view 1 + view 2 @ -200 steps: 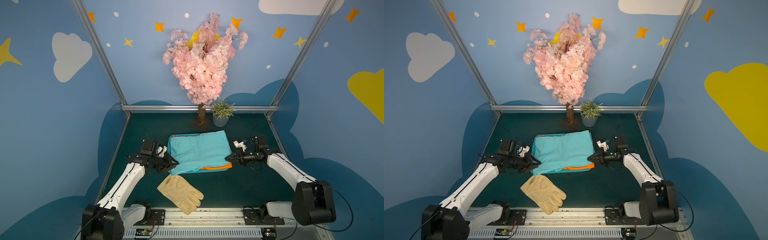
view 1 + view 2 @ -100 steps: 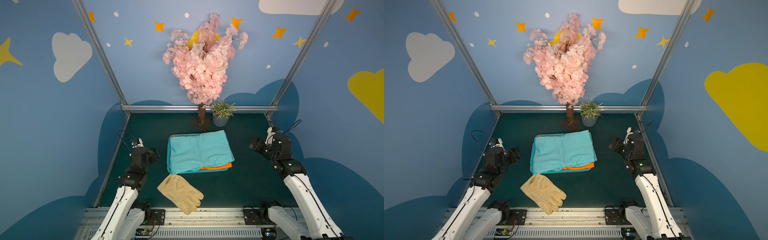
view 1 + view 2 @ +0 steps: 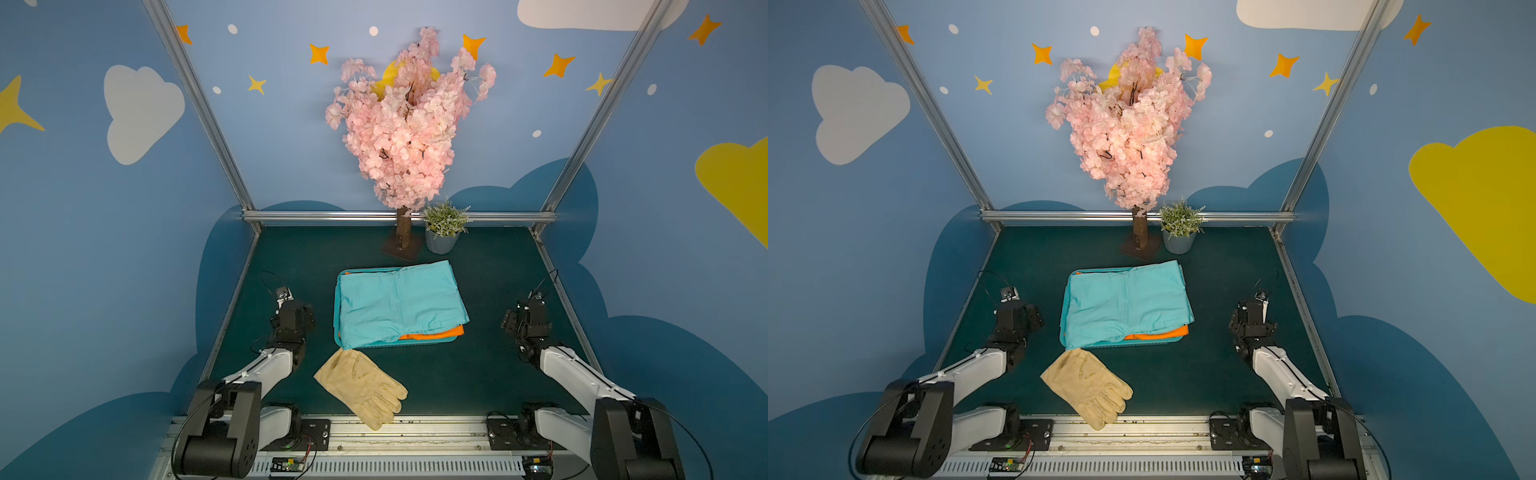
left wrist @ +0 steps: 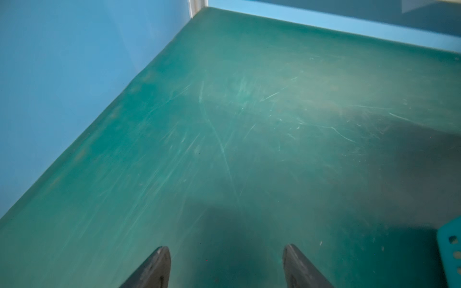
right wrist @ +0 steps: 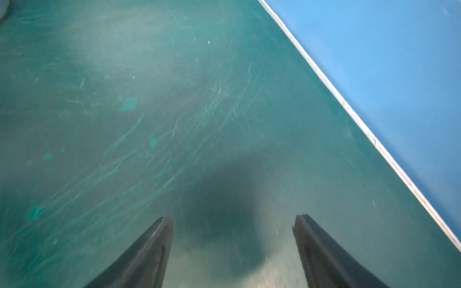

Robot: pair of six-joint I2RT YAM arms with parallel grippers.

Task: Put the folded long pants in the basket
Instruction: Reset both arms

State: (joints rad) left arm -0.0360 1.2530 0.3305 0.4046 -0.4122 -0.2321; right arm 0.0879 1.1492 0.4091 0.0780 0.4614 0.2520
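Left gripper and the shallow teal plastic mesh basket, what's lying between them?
Nothing; only bare dark green table mat separates the left gripper and the basket, clearest in the left wrist view.

You can count two folded pants, turquoise pants (image 3: 399, 307) and orange pants (image 3: 436, 333), one basket (image 3: 336, 316), one work glove (image 3: 361, 386), one blossom tree (image 3: 403, 124), one potted plant (image 3: 442, 232).

Bright light from above; top views sharp, wrist views smeared.
The pink tree (image 3: 409, 120) glows almost washed-out in both top views, and the table (image 3: 316, 257) before it is evenly lit. My wrist views blur, with pale glare and a soft dark shadow by my fingers (image 4: 154, 270).
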